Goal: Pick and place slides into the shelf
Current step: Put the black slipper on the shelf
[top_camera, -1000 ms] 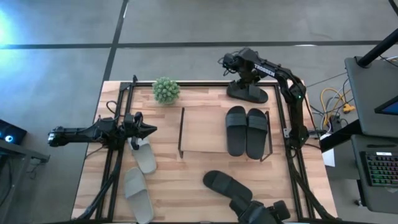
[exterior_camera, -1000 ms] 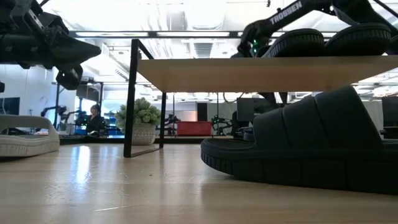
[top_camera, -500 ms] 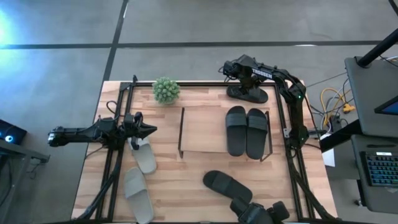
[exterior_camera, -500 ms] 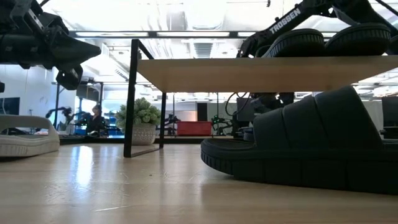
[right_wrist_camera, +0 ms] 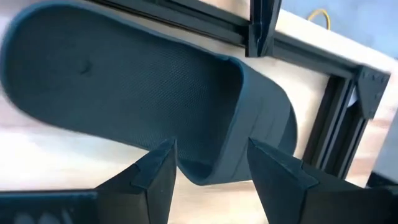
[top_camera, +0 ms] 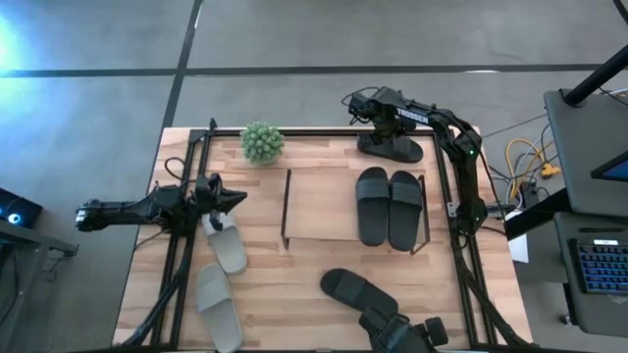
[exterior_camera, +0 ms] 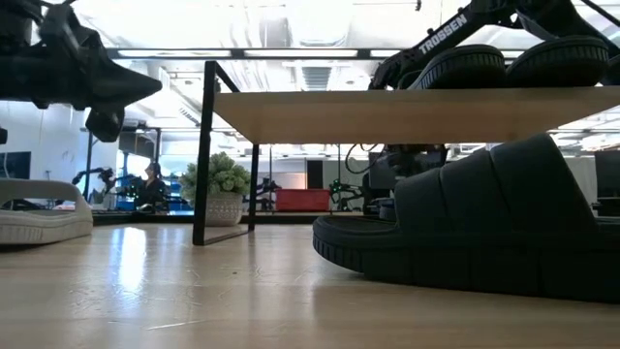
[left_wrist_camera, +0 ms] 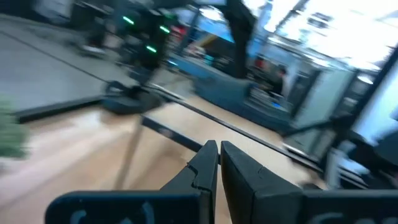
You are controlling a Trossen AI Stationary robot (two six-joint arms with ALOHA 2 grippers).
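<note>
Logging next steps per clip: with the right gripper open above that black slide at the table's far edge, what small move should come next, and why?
Probably lower the right gripper straight down. Its fingers stand open on either side of the black slide's edge but not yet closed on it. The shelf already holds two black slides and has bare board to their left. The left gripper waits shut above a pale slide.

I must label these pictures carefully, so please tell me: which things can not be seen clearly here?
- Black slide at the table's near edge: high view, cut off by the picture's edge.
- Right gripper, open above a black slide: contact cannot be told.
- Shelf: low view, cut off at the right edge.
- Left gripper, shut: left wrist view, background blurred.
</note>
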